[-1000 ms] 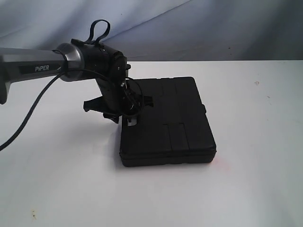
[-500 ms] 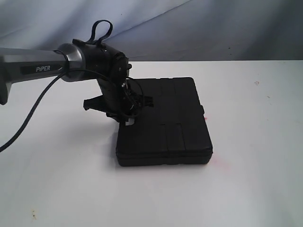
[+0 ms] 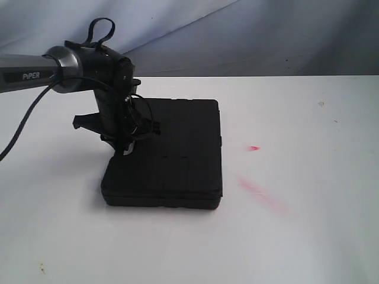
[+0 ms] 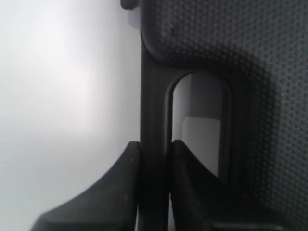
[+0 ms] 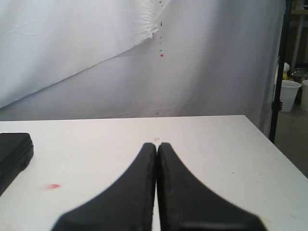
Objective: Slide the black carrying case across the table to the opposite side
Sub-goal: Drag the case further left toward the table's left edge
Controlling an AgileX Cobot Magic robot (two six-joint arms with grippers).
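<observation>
since a second ago, the flat black textured plastic carrying case (image 3: 166,154) has travelled toward the left arm's side of the large plain white tabletop (image 3: 314,236), and the left pincer (image 3: 127,148) has gone with it. its two dark fingers (image 4: 120,192) are clamped on the thin bar of the case's moulded handle (image 4: 154,96), one outside the bar and one in the handle opening, with no gap showing at either.

the case lies flat on the table, beneath that pincer and stretching away from it toward the table's middle. beyond the case's far edge from the pincer, a small red spot (image 3: 253,148) and a faint pink smear (image 3: 260,192) sit on bare table, ground the case lay over or beside a second ago.

the right pincer (image 5: 157,154) hovers over the table with its fingers pressed together on nothing, the case (image 5: 12,149) well apart from it.

the drag looks well under way and the grip seems to be holding. how much table remains on the pincer's side is out of view, so the distance left cannot be told.
</observation>
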